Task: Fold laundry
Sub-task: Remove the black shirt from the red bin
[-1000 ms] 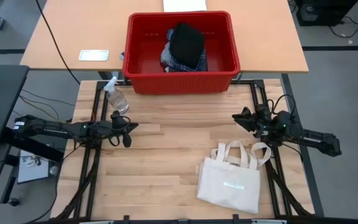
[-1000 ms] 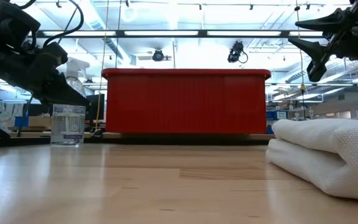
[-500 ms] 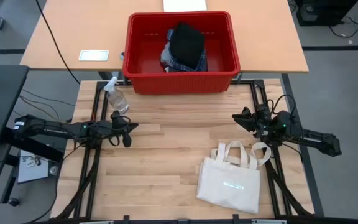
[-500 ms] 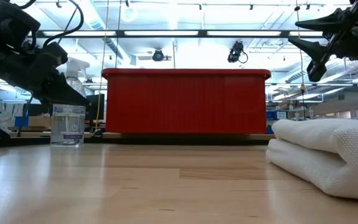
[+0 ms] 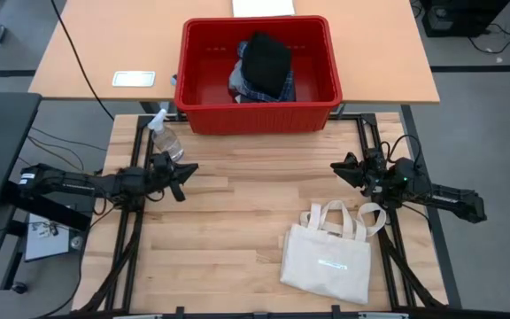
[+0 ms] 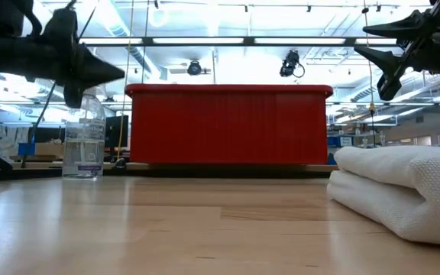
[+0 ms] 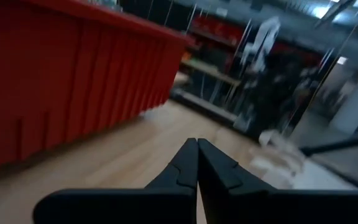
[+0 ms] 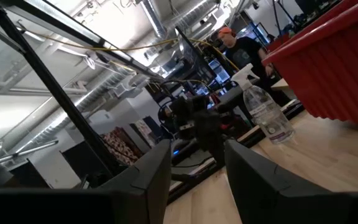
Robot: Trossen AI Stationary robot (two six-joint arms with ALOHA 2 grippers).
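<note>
The laundry lies heaped in a red basket (image 5: 259,62) on the far table: a black garment (image 5: 266,58) on top, with blue-and-white plaid (image 5: 255,90) and light grey cloth (image 5: 238,80) under it. My left gripper (image 5: 189,168) hovers shut at the table's left side, level and pointing toward the table's right edge; the left wrist view shows its fingertips (image 7: 196,148) together. My right gripper (image 5: 339,167) hovers open at the right side, above the table, with nothing between its fingers (image 8: 160,162). Both are well short of the basket.
A cream tote bag (image 5: 328,259) lies flat near the front right, its loop handles toward my right gripper. A clear spray bottle (image 5: 166,137) stands just beyond my left gripper. A white card (image 5: 134,78) lies on the far table. A person (image 8: 238,46) shows beyond the table's left side.
My left gripper has tipped up from slanting down to level and has risen a little, staying shut. My right gripper and the laundry have kept still.
</note>
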